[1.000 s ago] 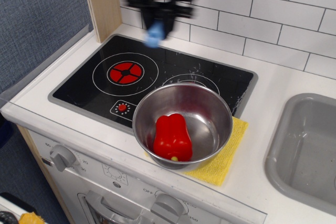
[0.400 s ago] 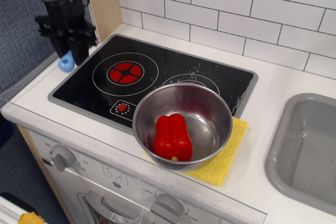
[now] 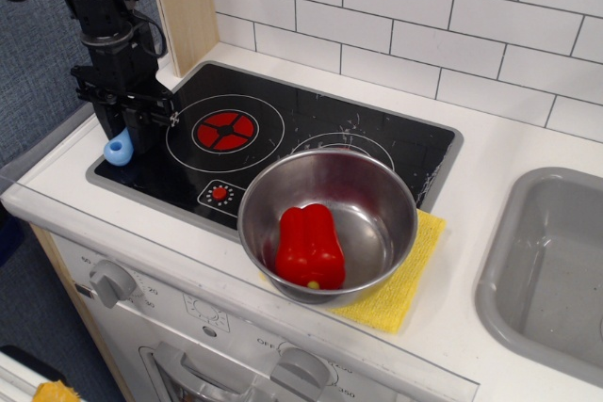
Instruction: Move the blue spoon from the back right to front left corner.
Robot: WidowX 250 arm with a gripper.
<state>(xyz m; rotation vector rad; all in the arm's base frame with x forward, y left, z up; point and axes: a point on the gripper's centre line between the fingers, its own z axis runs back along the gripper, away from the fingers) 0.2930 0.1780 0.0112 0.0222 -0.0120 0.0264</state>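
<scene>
The blue spoon (image 3: 119,151) hangs with its light-blue handle end down; its grey bowl is hidden between the fingers. My gripper (image 3: 128,131) is shut on the spoon and holds it low over the left edge of the black stovetop (image 3: 283,124), just behind the front left corner (image 3: 105,174). The handle tip is at or just above the stovetop's grey rim; I cannot tell whether it touches. The red burner (image 3: 224,129) lies to the right of the gripper.
A steel bowl (image 3: 400,197) holding a red pepper (image 3: 308,247) stands on a yellow cloth (image 3: 407,289) at the stovetop's front right. A wooden post (image 3: 184,7) rises behind the gripper. A grey sink (image 3: 556,261) is at the right. Oven knobs (image 3: 113,281) sit below the counter edge.
The gripper carried the spoon from the back of the stovetop across to the left side, then moved down and slightly forward toward the front left corner.
</scene>
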